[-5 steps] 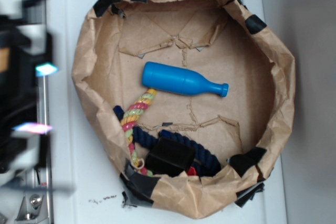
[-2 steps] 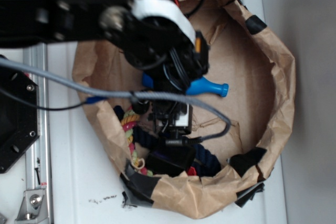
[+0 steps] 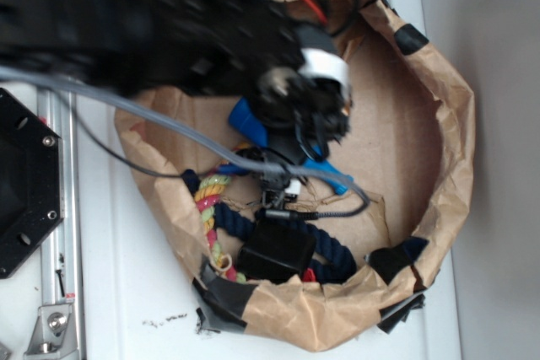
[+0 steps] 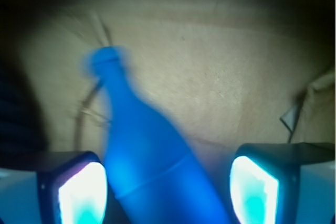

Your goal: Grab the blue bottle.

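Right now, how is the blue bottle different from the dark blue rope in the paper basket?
The blue bottle is bright sky blue and smooth; the dark blue rope is navy and braided. The bottle is a stiff shape narrowing to a neck, while the rope bends in a curve. The bottle lies between the open tool's fingers; the rope lies untouched near the paper basket's edge. Both rest inside the basket.

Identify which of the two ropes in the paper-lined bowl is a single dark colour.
The thick navy braided rope along the bowl's lower edge; the other twisted rope, at the left, is striped pink, yellow and green.
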You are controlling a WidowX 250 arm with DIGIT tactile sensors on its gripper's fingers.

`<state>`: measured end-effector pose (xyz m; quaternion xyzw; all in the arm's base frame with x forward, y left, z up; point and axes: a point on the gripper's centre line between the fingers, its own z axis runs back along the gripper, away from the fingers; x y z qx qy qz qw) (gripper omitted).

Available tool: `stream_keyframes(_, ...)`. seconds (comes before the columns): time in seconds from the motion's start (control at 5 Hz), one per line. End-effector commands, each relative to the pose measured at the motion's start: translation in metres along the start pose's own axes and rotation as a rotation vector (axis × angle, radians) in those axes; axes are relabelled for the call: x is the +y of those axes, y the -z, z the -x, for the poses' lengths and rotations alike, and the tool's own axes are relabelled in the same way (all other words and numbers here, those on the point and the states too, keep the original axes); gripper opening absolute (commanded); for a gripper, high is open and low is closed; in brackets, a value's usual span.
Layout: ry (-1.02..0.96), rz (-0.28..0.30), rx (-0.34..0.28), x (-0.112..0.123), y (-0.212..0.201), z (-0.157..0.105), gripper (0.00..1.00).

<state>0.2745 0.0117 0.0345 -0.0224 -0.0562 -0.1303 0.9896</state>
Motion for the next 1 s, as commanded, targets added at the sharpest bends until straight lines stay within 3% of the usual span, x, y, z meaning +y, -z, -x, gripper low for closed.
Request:
stream_keyframes(0.0, 0.068, -0.095, -0.03, -0.005, -0.061, -0.037, 0.0)
stream_keyframes(0.2, -0.013, 0.051, -0.087, -0.003, -0.112, -0.04, 0.0)
stream_keyframes(0.4, -0.181, 0.022, -0.031, 0.0, -0.163, -0.033, 0.0)
stream_keyframes(0.6, -0.346, -0.104, -0.002, -0.01, -0.197, -0.024, 0.0)
stream_keyframes(0.8, -0.401, -0.125, 0.0, -0.011, -0.188, -0.016, 0.0)
